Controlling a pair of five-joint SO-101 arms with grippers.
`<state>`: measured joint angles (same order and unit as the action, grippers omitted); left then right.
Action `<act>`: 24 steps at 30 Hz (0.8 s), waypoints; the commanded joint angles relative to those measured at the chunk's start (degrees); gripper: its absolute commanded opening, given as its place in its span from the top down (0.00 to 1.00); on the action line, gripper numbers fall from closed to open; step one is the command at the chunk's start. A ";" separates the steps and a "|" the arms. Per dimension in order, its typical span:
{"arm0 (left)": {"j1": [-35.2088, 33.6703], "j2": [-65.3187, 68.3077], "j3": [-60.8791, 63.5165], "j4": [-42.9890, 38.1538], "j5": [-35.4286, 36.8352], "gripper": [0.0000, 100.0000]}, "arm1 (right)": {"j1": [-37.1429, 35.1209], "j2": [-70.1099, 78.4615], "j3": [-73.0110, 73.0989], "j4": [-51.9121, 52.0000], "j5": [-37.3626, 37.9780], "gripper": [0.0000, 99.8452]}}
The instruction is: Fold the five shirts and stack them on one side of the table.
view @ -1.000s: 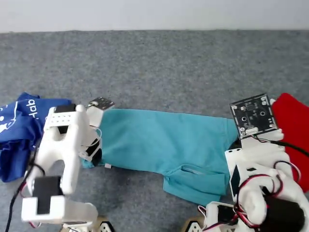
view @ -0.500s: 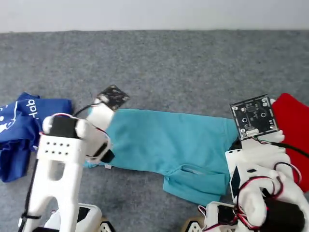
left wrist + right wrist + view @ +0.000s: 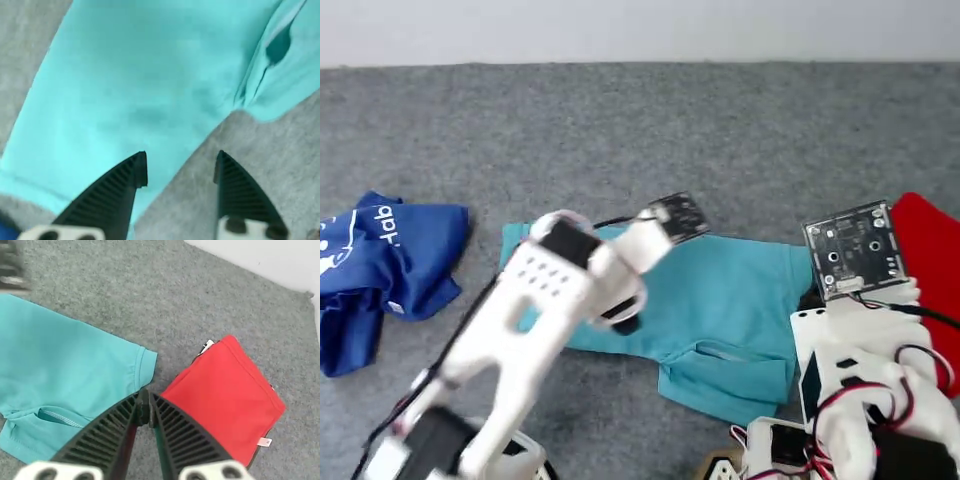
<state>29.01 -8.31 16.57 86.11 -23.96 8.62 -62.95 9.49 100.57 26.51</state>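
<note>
Beneath the parted left jaws, one teal shirt (image 3: 125, 75) lies spread on the grey table (image 3: 620, 130). The right jaws, pressed together, hang above the gap between its sleeve and one folded red shirt (image 3: 225, 390). One crumpled blue shirt (image 3: 380, 260) lies well apart from both jaws.

Spread-out shirt (image 3: 150, 75) lies on the table (image 3: 720, 130) under and ahead of the left gripper (image 3: 180, 155)'s jaws, with the right gripper (image 3: 148, 400)'s jaws between it and the folded shirt (image 3: 225, 390).
</note>
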 commanded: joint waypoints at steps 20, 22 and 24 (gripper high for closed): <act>23.47 39.03 -34.86 12.84 3.69 0.87 | 0.66 -0.13 -1.76 2.33 -0.53 0.99; 25.32 37.89 -34.77 14.15 3.69 0.89 | 0.66 -0.13 -1.76 2.33 -0.53 0.99; 25.93 35.87 -33.63 14.24 4.04 0.90 | 0.66 -0.13 -1.76 2.33 -0.53 0.99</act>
<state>53.63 31.43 -16.31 98.59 -20.79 8.62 -62.95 9.49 100.66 26.51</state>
